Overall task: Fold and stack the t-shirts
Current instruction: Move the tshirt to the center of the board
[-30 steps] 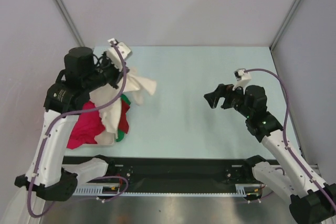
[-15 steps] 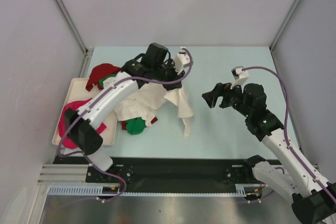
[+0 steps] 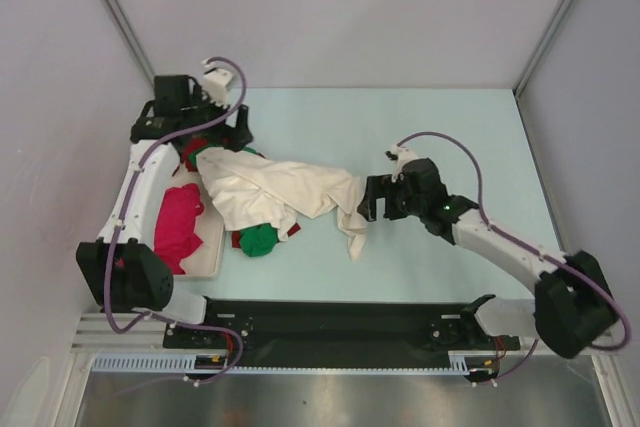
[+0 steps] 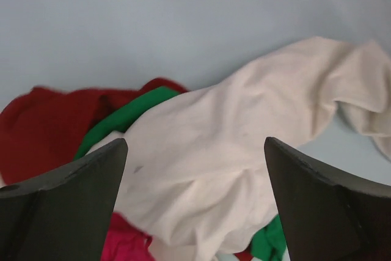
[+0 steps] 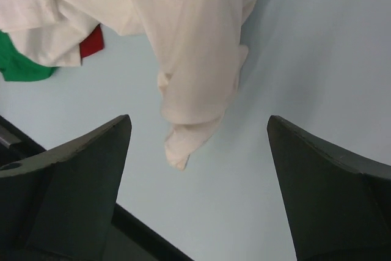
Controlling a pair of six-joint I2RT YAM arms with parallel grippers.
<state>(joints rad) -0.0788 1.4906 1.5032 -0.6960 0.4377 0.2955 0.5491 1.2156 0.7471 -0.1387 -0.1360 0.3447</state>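
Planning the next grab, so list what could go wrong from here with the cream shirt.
1. The cream shirt lies over the green shirt and dark red shirt; pulling it may drag them along.
2. The open right pincer hovers over a bunched, layered end of it; a pinch there might catch several folds and hinder spreading it flat.

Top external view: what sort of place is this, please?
Probably a robot test cell in a lab, not a home: plain grey walls framed by metal posts, the left arm and right arm bolted at the edge of a pale blue table, and a heap of t-shirts.
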